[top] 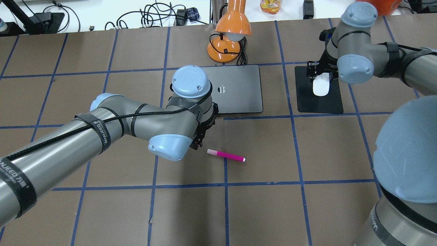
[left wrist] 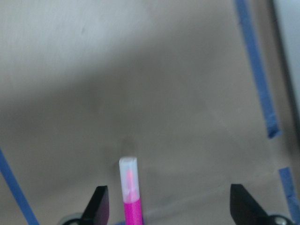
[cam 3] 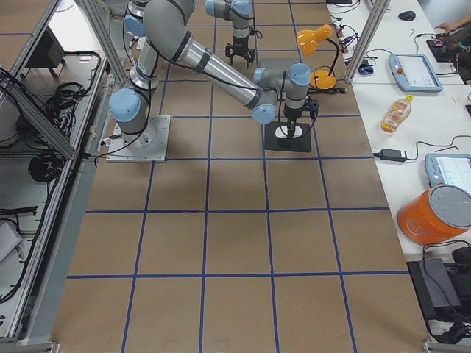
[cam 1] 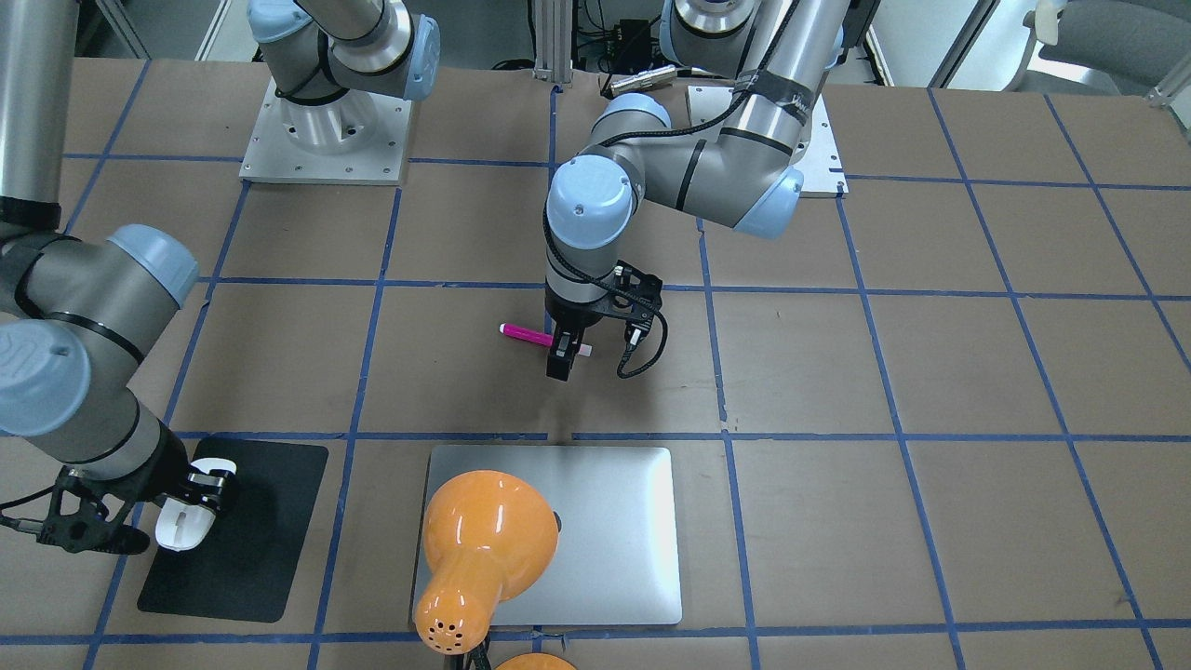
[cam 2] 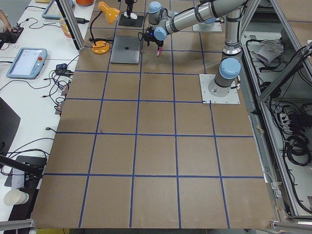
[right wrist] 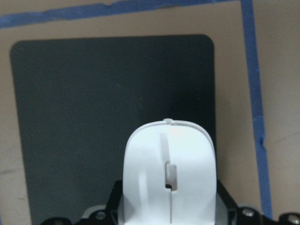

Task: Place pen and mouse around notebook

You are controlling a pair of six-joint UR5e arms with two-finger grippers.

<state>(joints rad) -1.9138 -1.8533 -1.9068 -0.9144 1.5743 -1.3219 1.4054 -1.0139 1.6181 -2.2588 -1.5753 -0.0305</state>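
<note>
Evidently the step in hand is the retreat from the pen [top: 226,155], now let go. The left gripper [left wrist: 169,206] hangs over it with jaws spread wide and holding nothing. In the wrist view the pen's pale cap end lies between them, much closer to one jaw than to the other.

The pen is a slim magenta stick lying flat on the brown desk [top: 307,153], on the near side of the notebook [top: 239,92] and apart from it. The next move probably calls for taking the open left gripper away from the pen. So thin and round a body may roll if one jaw brushes it.

The mouse [right wrist: 169,173], a smooth white oval with a centre line and a wheel slot, is held over the black mat [right wrist: 93,117] just beside the notebook, on the robot's right. The right gripper [cam 1: 207,493] straddles it. Its jaws are hidden by the mouse body in the wrist view, but the front view shows them gripping it by the sides.

The notebook is a closed, flat grey slab with rounded corners and a small dark centre mark. An orange lamp [cam 1: 484,540] stands at its far edge.
</note>
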